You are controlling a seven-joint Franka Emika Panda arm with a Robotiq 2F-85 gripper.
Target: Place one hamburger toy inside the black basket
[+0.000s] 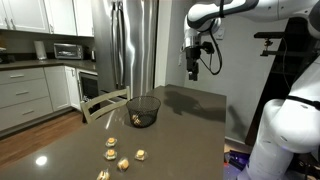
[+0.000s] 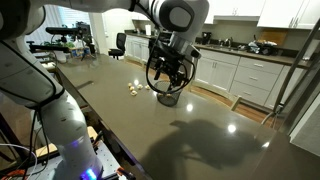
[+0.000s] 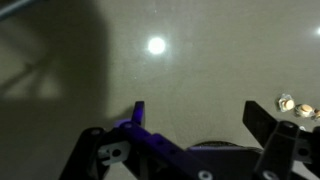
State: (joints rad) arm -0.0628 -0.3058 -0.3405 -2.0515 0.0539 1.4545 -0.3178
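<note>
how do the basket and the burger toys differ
The basket is black; the burger toys are tan-yellow. The basket is see-through wire mesh; the toys look solid. The basket is far bigger than any toy. Both sit on the dark table.

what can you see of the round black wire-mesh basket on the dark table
The round black wire-mesh basket is bowl-shaped, with see-through sides and an open top. It stands upright on the dark glossy table. A small tan shape shows low through its mesh; it lies inside. The tan hamburger toys out on the table lie apart from it. In an exterior view the gripper hangs above the table off to one side, not touching it.
</note>
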